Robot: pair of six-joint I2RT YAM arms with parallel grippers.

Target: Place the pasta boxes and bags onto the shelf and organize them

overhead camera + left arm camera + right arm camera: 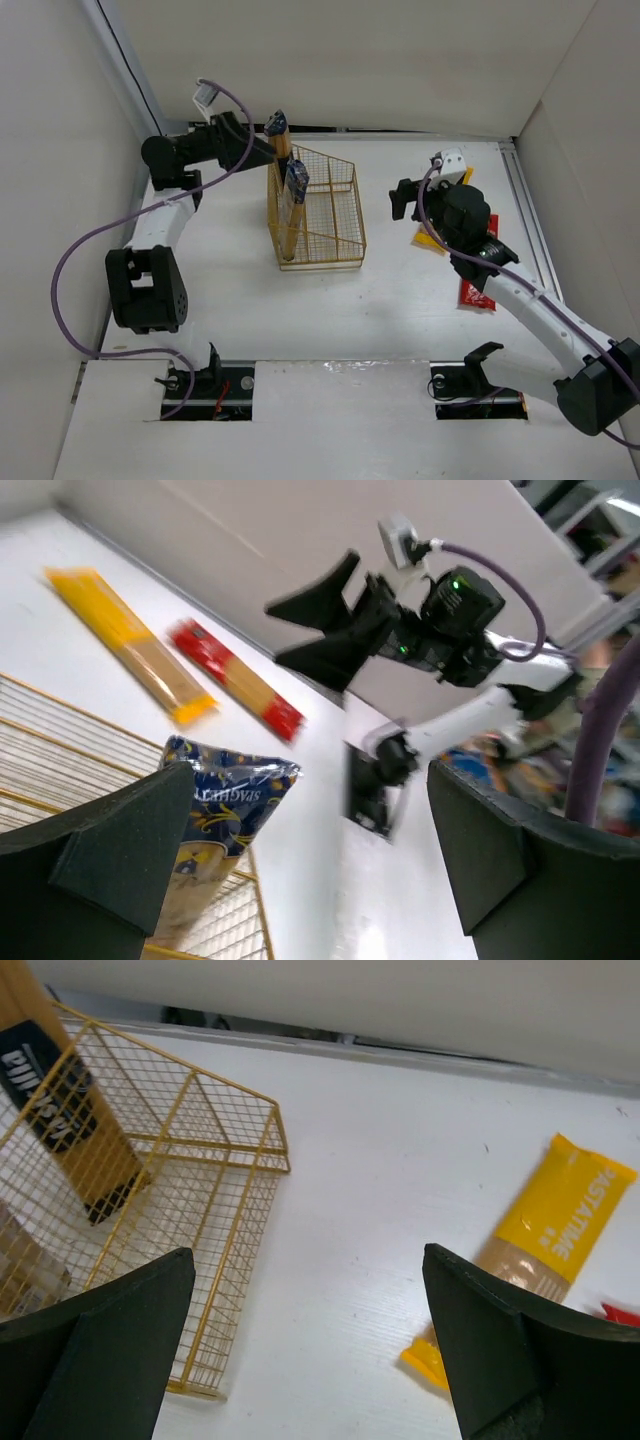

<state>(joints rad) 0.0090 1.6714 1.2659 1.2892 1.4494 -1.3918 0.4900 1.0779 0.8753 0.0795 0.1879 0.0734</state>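
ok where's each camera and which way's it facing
top: above and behind the arms, looking down on the table; left arm and right arm show.
left wrist: over the rack, facing the right gripper; own fingers at the bottom corners.
right wrist: tilted down at rack and yellow pack; own fingers likewise.
shared: both wrist views catch rack and yellow pack.

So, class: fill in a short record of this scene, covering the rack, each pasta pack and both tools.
Rack: gold wire rack, mid-table
In rack: black-ended pack and blue-ended pack, standing on end
On table: yellow pack and red-ended pack, lying flat to the right of the rack
Left tool: open, at the blue-ended pack's top
Right tool: open, empty, between rack and yellow pack
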